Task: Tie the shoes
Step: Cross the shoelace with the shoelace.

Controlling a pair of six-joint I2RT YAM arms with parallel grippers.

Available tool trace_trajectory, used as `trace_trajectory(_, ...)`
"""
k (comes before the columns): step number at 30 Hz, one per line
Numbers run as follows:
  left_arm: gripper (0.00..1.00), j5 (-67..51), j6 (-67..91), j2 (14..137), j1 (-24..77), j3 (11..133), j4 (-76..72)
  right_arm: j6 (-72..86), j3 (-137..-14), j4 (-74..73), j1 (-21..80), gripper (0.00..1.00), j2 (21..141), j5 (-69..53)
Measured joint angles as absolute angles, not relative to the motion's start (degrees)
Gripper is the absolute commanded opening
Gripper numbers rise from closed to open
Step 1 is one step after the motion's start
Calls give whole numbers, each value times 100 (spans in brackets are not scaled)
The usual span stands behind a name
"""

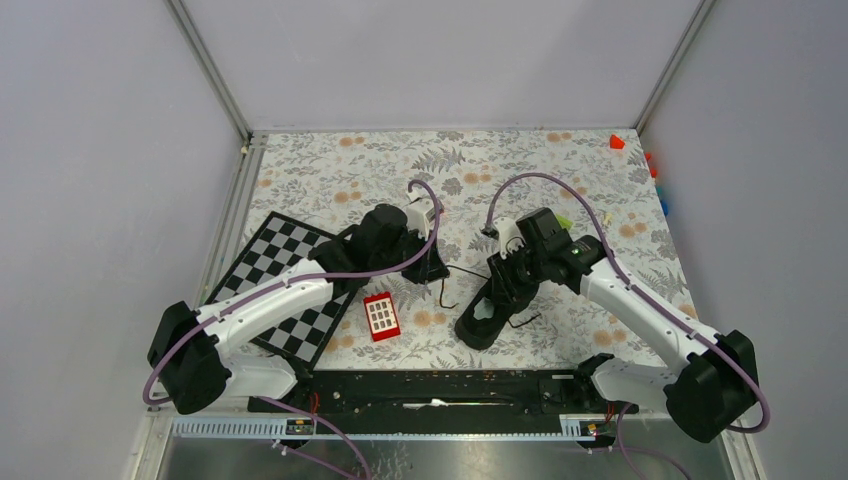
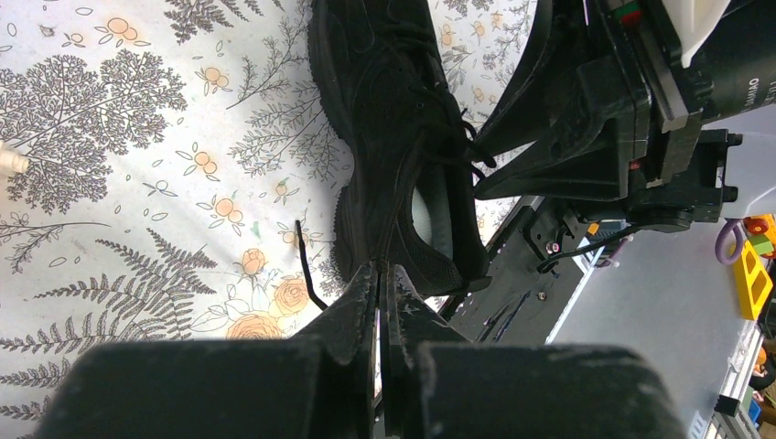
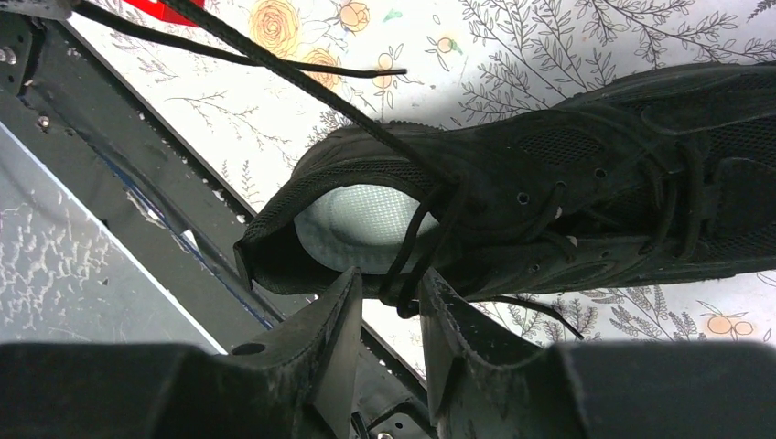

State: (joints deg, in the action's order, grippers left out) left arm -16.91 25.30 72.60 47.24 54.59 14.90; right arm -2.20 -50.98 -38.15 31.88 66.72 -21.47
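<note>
The black shoe (image 1: 478, 322) lies on the floral cloth with its heel toward the near edge, its pale insole (image 3: 361, 219) showing. My left gripper (image 1: 432, 268) is to the shoe's left and shut (image 2: 380, 270). It appears to pinch a thin black lace (image 3: 274, 64) that runs taut from the eyelets, with a loose end (image 2: 307, 270) dangling beside the fingers. My right gripper (image 1: 505, 285) hovers over the shoe's opening. Its jaws are partly open (image 3: 391, 279), with a loop of lace (image 3: 407, 274) hanging between the fingertips.
A chessboard (image 1: 275, 270) lies at the left under the left arm. A red block with white squares (image 1: 381, 316) sits between the board and the shoe. A black rail (image 1: 440, 390) runs along the near edge. Small coloured blocks (image 1: 617, 142) sit at the far right corner.
</note>
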Motion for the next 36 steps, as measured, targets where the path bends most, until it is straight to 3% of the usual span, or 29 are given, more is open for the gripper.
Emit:
trace_trajectory(3, 0, -1688, 2530, 7260, 4724, 5422, 1485, -233, -5105, -3819, 3253, 32, 6724, -2053)
trace_trajectory(7, 0, -1688, 2530, 7258, 4724, 5382, 1494, -263, -5137, -3811, 3295, 0, 6733, -1892)
trace_trajectory(36, 0, -1750, 2569, 6971, 4770, 5140, 1500, 403, -4466, -2635, 3590, 0, 6064, 336)
